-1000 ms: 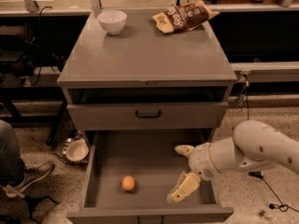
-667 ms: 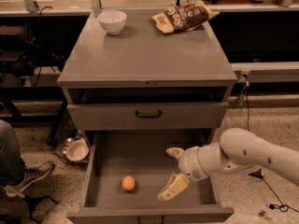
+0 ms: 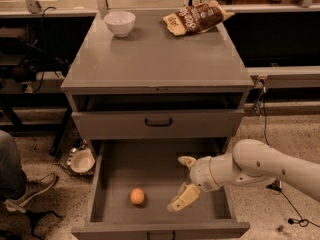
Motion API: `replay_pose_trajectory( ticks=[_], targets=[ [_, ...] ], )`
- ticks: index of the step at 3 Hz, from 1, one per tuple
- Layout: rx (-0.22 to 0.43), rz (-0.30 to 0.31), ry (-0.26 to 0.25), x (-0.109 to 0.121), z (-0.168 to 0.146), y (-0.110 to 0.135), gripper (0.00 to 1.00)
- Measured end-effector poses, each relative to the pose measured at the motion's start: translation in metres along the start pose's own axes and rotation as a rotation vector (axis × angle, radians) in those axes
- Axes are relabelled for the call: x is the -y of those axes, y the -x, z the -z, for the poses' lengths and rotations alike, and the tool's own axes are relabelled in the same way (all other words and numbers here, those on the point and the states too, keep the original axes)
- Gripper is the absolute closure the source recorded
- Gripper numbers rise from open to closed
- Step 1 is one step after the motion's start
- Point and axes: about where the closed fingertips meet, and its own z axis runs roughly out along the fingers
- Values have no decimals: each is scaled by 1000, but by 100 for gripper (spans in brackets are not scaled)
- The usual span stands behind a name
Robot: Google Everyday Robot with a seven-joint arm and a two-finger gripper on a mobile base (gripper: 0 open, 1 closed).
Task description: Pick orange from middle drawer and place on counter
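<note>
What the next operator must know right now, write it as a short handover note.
Pincer: open, empty, inside the middle drawer, beside the orange, not touching it.
Orange: on the drawer floor near the front.
Counter: holds a white bowl and a snack bag, no orange.
Done: drawer open. Left: grasp, lift, place on counter.

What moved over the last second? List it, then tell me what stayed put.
The gripper moved left inside the middle drawer, closing on the orange but not yet touching it; it is open and holds nothing. The orange lies where it was on the drawer floor. The white bowl and the snack bag on the counter have not moved.
</note>
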Motion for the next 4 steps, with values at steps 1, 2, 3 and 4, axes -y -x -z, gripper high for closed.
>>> replay_pose_trajectory(
  ticks=[1, 2, 3, 4],
  targets=[
    [19, 25, -76, 40, -29, -16, 0],
    [14, 33, -119, 70, -62, -35, 0],
    [-21, 51, -130, 86, -102, -52, 0],
    [-37, 86, -123, 93, -140, -57, 0]
  ],
)
